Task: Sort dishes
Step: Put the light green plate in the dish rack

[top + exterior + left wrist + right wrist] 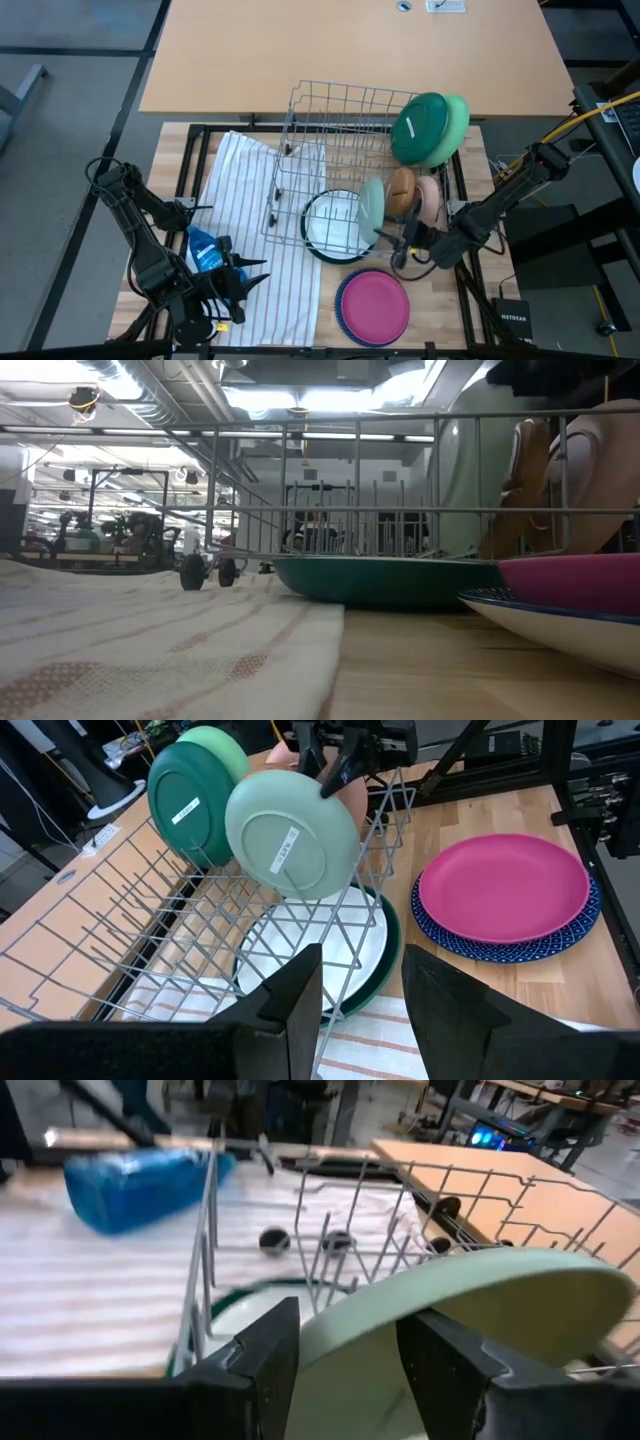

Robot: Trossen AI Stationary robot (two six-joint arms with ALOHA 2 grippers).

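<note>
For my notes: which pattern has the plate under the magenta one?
Dark blue with small white dots; left wrist view.

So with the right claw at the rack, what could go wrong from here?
1. The open right claw sits close to the sage plate, which stands on edge in the rack; a nudge might tip it onto the white plate below.
2. The tan bowl and peach bowl stand packed beside it, so they might get knocked as well.
3. The magenta plate lies just below that arm, so a low swing might catch it.
</note>
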